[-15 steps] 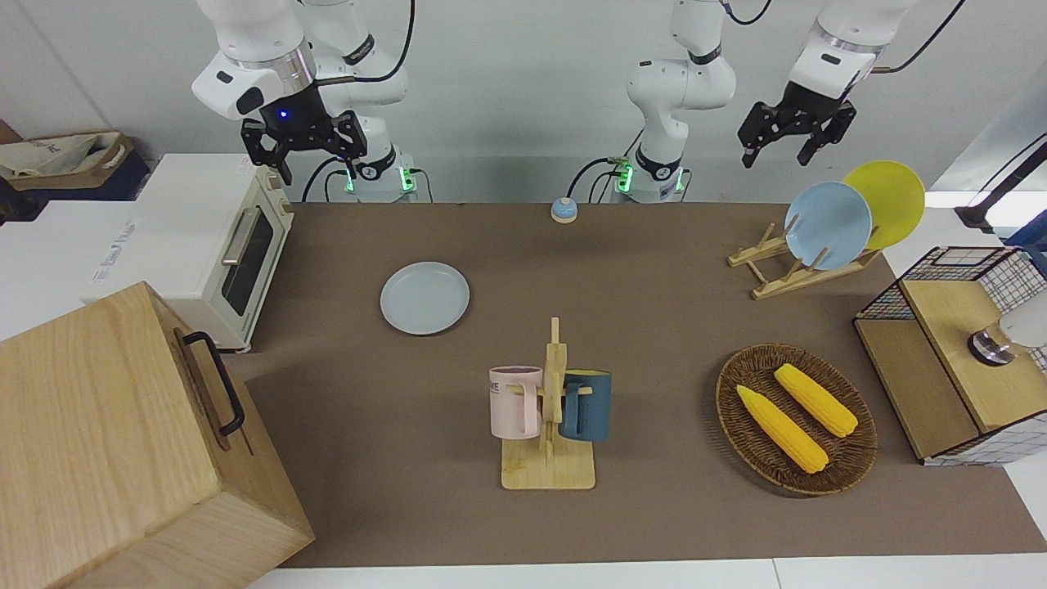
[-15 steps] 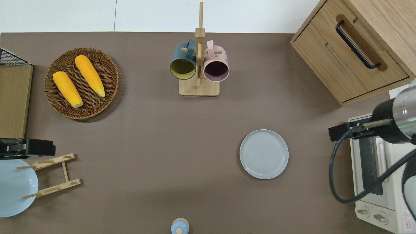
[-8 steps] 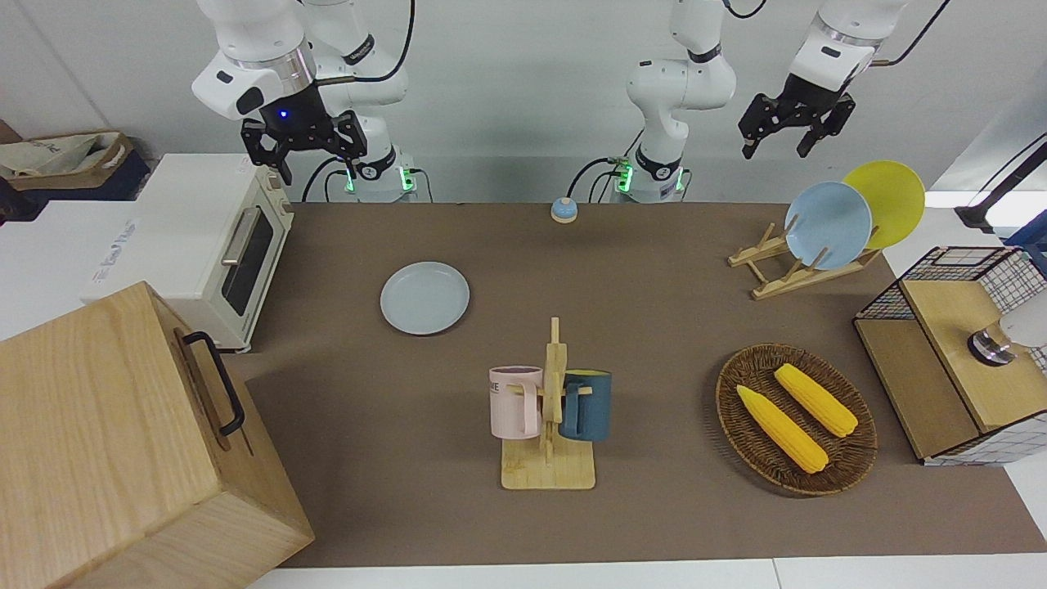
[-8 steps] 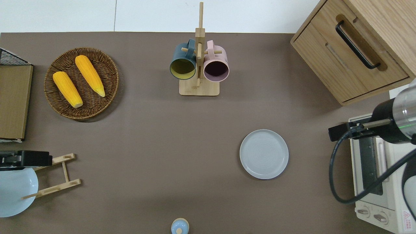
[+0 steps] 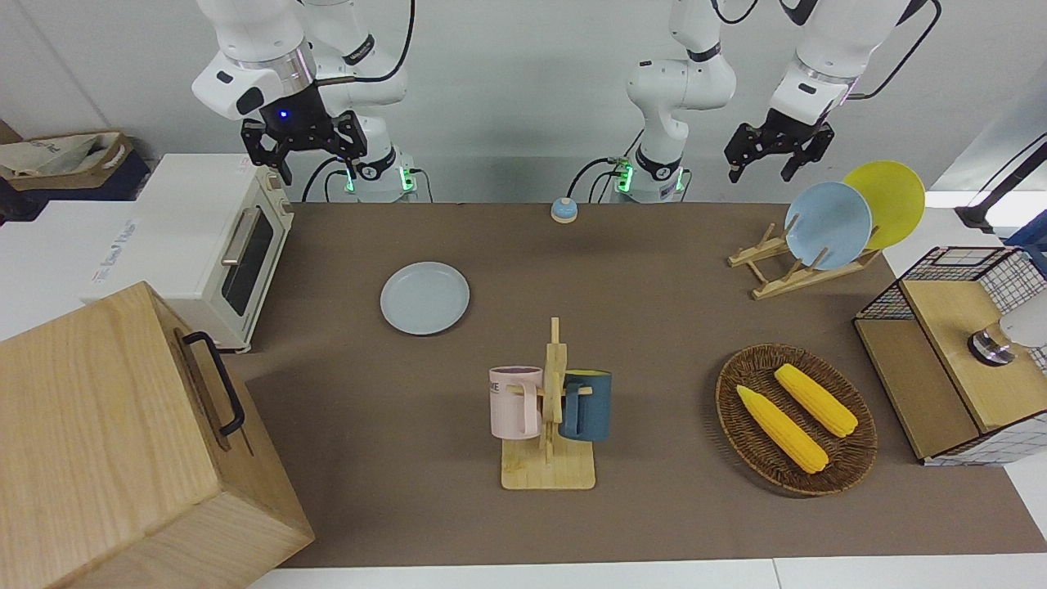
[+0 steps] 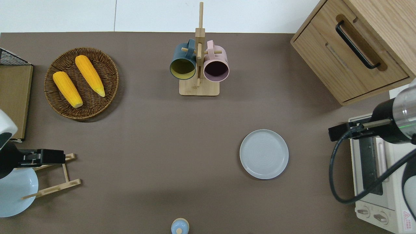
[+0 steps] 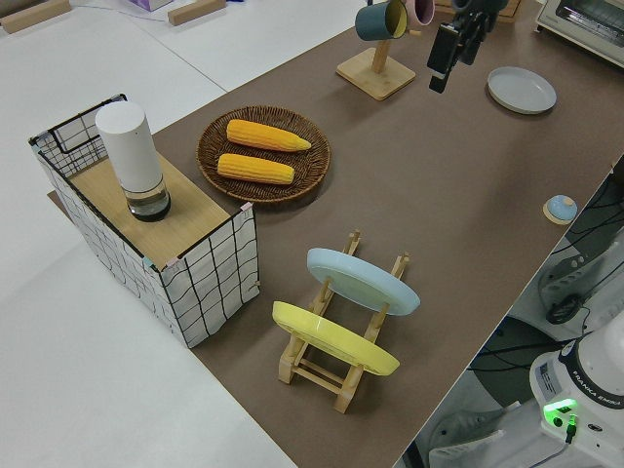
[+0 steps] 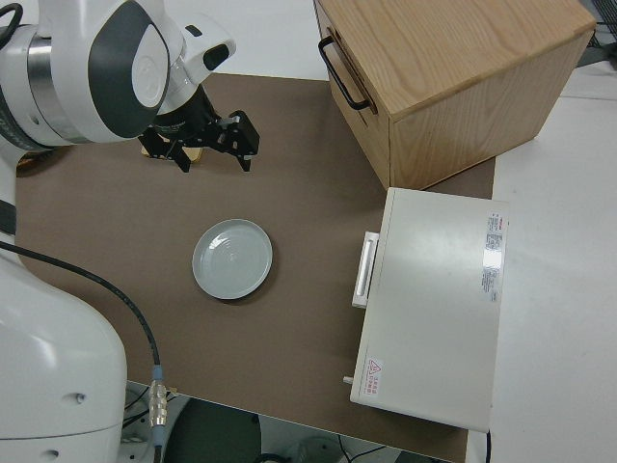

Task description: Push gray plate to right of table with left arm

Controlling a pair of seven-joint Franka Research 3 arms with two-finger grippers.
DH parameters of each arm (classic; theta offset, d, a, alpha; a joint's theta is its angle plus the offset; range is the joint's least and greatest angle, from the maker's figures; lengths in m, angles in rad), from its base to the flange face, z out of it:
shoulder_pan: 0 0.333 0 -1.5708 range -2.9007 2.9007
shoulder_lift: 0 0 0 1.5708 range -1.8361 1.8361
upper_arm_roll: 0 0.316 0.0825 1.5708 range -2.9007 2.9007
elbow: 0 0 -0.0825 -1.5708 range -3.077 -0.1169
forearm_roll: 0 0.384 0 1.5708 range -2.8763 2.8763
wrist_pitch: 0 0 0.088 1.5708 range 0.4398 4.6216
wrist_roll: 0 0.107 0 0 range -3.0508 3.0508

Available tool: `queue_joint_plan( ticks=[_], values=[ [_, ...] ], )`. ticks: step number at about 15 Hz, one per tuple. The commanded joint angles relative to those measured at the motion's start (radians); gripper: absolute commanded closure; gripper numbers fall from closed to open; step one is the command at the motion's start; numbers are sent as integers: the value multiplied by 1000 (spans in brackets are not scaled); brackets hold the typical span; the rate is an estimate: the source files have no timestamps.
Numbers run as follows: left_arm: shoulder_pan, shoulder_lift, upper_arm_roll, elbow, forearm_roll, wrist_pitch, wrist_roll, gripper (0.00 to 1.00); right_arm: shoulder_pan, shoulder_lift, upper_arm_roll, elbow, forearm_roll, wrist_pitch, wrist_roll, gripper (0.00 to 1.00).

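Observation:
The gray plate (image 5: 424, 298) lies flat on the brown table (image 5: 654, 270), toward the right arm's end, near the toaster oven. It also shows in the overhead view (image 6: 264, 154), the left side view (image 7: 522, 90) and the right side view (image 8: 232, 258). My left gripper (image 5: 771, 152) is open and empty, up in the air over the wooden plate rack (image 6: 53, 175) at the left arm's end, far from the gray plate. It also shows in the overhead view (image 6: 48, 156). My right arm is parked, its gripper (image 5: 303, 147) open.
A sky-blue plate (image 5: 828, 225) and a yellow plate (image 5: 887, 200) stand in the rack. A wicker basket (image 5: 851, 458) holds two corn cobs. A mug stand (image 5: 550, 409) is mid-table. A toaster oven (image 5: 221, 245), a wooden cabinet (image 5: 123, 442), a wire basket (image 5: 957, 360) and a small blue bell (image 5: 563, 210) are also here.
My left gripper has shifted a little toward the right arm's end of the table, still over the plate rack. The gray plate and the right arm have not moved.

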Motion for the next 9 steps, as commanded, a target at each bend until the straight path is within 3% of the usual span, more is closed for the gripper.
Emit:
queue_joint_plan(
  ticks=[1,9],
  values=[
    [-3,-83,-2,-102,1,54,-1,3,-20,-3,15,8,10,-14,2,17],
    [-6,-77,-6,-96,1,39,-3,0,-20,-3,13,8,10,-14,1,17]
  ],
)
